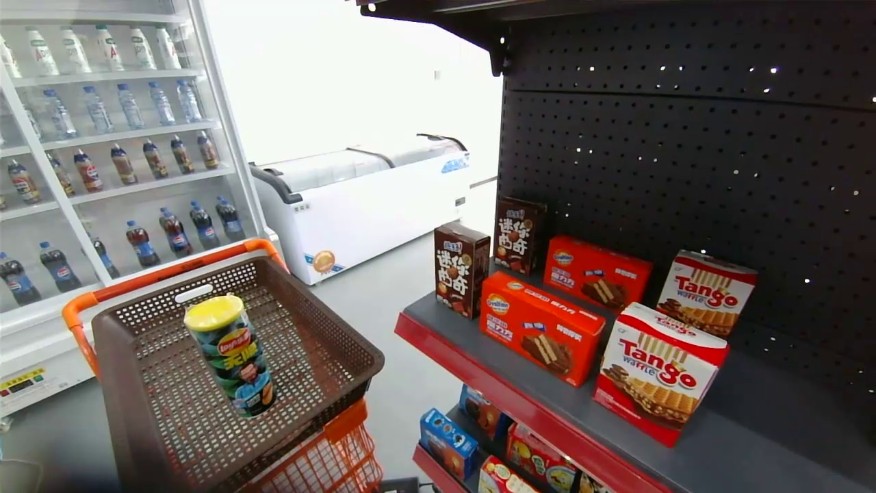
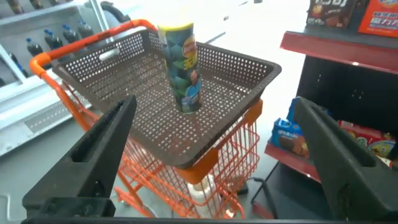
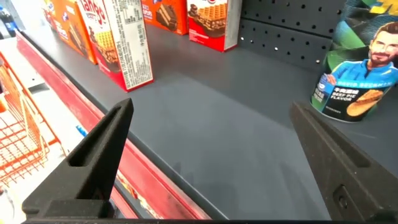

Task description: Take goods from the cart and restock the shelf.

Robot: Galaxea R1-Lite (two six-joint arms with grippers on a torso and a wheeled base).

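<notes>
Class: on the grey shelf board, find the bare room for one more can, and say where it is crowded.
Free: the stretch of shelf board between the wafer boxes and the standing can, from the pegboard to the red front edge. Crowded: the end with the orange boxes and brown boxes, set in two rows.

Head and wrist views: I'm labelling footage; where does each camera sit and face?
Head view: on the head, looking down at cart basket and shelf.
Left wrist view: left arm, facing the chip can past open left claw.
Right wrist view: right arm, facing the shelf past open right claw.
Shared: head and left wrist show chip can.
</notes>
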